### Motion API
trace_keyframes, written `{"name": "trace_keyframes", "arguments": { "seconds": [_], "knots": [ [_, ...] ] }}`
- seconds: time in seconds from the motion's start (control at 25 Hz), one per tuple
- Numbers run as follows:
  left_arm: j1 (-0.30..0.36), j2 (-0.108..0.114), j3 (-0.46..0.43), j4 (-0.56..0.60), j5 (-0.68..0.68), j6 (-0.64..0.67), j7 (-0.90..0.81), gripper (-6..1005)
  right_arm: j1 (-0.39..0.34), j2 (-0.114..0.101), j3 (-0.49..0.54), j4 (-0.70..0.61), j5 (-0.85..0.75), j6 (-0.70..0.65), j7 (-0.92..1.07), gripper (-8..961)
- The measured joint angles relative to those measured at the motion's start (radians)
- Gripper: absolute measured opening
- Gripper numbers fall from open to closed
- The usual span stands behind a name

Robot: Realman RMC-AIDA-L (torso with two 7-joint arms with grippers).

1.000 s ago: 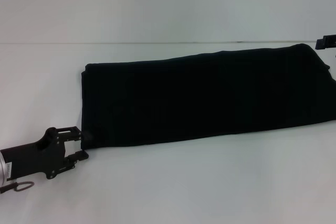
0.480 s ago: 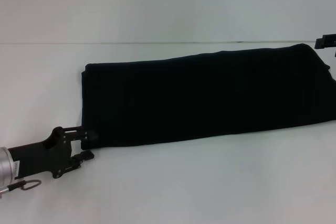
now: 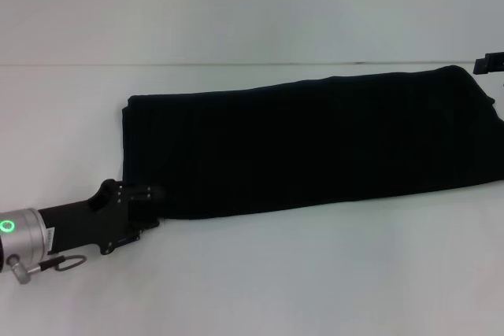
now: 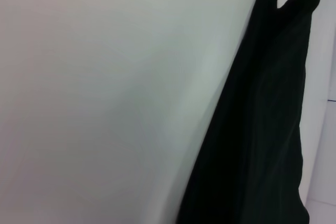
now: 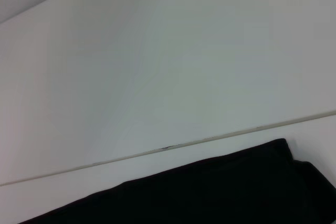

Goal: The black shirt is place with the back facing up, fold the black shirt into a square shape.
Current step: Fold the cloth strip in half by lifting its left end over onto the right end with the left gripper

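The black shirt (image 3: 315, 147) lies on the white table as a long folded band running from left to right, with no lettering showing. My left gripper (image 3: 151, 208) is at the shirt's near left corner, its jaws apart with the fabric edge between them. The left wrist view shows the shirt (image 4: 262, 129) as a dark band beside bare table. Only a small black part of my right gripper (image 3: 491, 62) shows at the far right edge, just beyond the shirt's far right corner. The right wrist view shows the shirt's far edge (image 5: 210, 192).
The white table (image 3: 260, 281) spreads in front of and behind the shirt. A thin seam line (image 3: 236, 64) runs across the table behind the shirt. A thin cable loops from the left wrist.
My left gripper has moved right and slightly forward, from beside the shirt's near left corner onto it. The shirt and the right gripper have not moved.
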Motion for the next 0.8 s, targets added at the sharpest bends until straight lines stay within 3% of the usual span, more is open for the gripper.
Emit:
{"name": "trace_keyframes", "arguments": {
  "seconds": [0.48,0.8],
  "knots": [
    [-0.001,-0.008,-0.006,-0.001,-0.114,-0.013,0.04,509,-0.001,0.0,0.04,0.0,-0.003,-0.012,-0.008,733],
    [0.011,0.001,0.051,-0.029,-0.11,-0.023,0.028,507,-0.004,-0.001,0.051,-0.001,-0.004,-0.016,-0.009,733]
  ]
}}
